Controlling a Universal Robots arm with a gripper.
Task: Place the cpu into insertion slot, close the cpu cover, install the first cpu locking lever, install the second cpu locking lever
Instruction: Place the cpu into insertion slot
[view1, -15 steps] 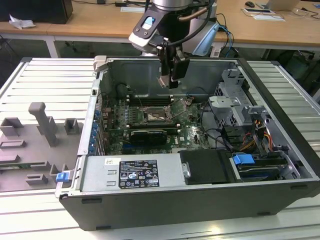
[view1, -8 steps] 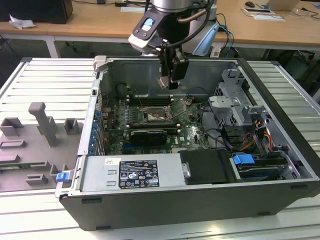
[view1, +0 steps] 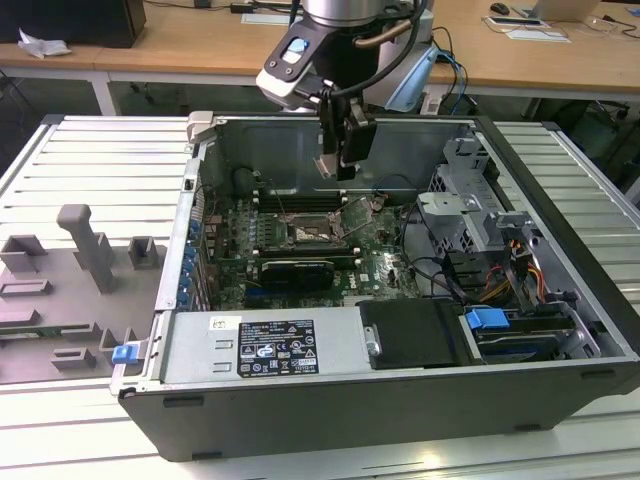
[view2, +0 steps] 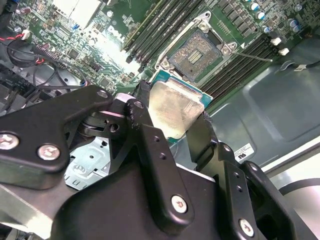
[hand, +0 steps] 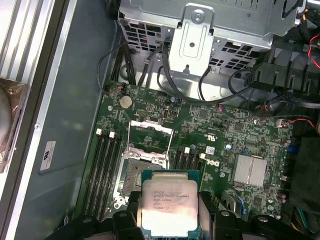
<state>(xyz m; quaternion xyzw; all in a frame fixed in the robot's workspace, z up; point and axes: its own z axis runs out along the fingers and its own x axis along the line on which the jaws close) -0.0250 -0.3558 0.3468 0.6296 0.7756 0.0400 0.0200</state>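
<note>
My gripper (view1: 336, 160) hangs above the open computer case, shut on the cpu (view1: 324, 165). In both wrist views the cpu (view2: 172, 107) (hand: 167, 202) shows its pale silvery top, held by its edges between the black fingers (view2: 145, 135). The insertion slot (view1: 305, 233) lies on the motherboard below, a little off to one side of the chip. It is a dark square with a silver rim (view2: 196, 50) (hand: 130, 182), and nothing lies in it. The cpu cover (hand: 148, 155) stands raised from the slot. A thin wire lever (view2: 252, 56) juts out beside the slot.
Long black memory slots (hand: 102, 170) flank the socket. A black graphics card (view1: 295, 270) lies nearer the front, with the power supply (view1: 255, 345) in front of it. A metal drive cage (view1: 470, 205) and loose cables fill the exterior view's right. A grey fixture tray (view1: 70, 270) sits outside the case.
</note>
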